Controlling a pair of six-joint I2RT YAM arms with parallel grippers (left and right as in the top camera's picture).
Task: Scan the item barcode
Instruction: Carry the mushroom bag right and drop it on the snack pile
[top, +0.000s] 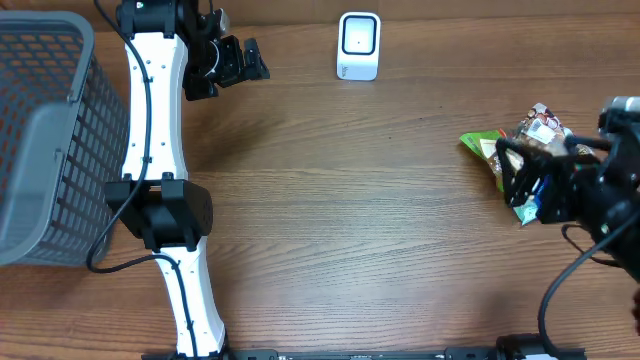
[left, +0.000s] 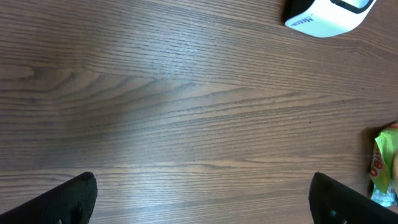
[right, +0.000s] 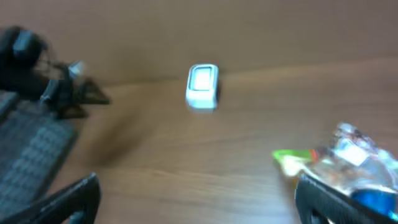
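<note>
A white barcode scanner (top: 359, 45) stands at the back of the wooden table; it also shows in the left wrist view (left: 329, 15) and, blurred, in the right wrist view (right: 202, 86). A pile of snack packets (top: 535, 130), green and clear with brown contents, lies at the right. My right gripper (top: 512, 178) hovers over the pile, open, and the packets (right: 348, 155) lie beside its right finger, not between the two. My left gripper (top: 256, 62) is open over bare wood to the left of the scanner, and nothing is between its fingers (left: 74, 199).
A grey mesh basket (top: 40, 130) stands at the left edge, next to the left arm (top: 150, 150). A green packet edge (left: 385, 165) shows at the right of the left wrist view. Bare wood lies between scanner and packets.
</note>
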